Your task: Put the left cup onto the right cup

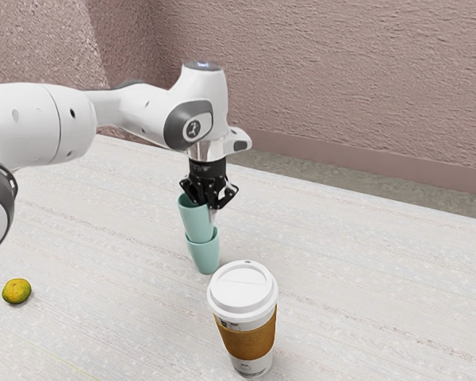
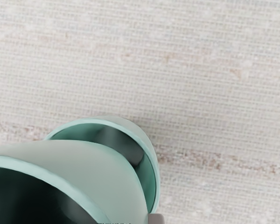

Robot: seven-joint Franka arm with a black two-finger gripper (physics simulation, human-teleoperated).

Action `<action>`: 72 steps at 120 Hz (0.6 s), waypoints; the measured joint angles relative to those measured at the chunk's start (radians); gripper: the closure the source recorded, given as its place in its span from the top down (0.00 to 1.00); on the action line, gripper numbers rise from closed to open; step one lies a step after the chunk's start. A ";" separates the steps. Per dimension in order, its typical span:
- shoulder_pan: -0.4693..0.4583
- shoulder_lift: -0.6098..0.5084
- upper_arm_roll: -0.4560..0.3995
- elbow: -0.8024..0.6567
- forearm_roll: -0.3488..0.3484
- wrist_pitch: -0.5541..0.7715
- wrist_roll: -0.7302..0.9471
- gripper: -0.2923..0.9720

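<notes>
- At the middle of the table, your black two-finger gripper [image 1: 212, 198] points down from the white arm [image 1: 143, 111]. Its fingers are clenched on the rim of a mint-green tapered plastic cup [image 1: 193, 216] [image 2: 70, 172].
- That held cup tilts, with its mouth toward the exterior view's left. Its base sits inside a second mint-green plastic cup [image 1: 205, 254] [image 2: 147, 154], which stands upright on the pale, grained tabletop [image 1: 365, 262].
- Nearer the camera, and a little toward the exterior view's right, a paper coffee cup with a white lid and brown sleeve [image 1: 243, 317] stands close to the nested pair without touching them.
- Well apart, at the exterior view's left, a small yellow-green round fruit [image 1: 17, 291] lies on the tabletop.
</notes>
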 joint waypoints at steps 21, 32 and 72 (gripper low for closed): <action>0.000 0.010 0.000 -0.006 0.000 0.020 -0.009 0.15; 0.001 0.014 0.000 -0.006 0.000 0.026 -0.013 0.15; 0.000 0.014 0.000 -0.013 -0.007 0.032 -0.027 0.56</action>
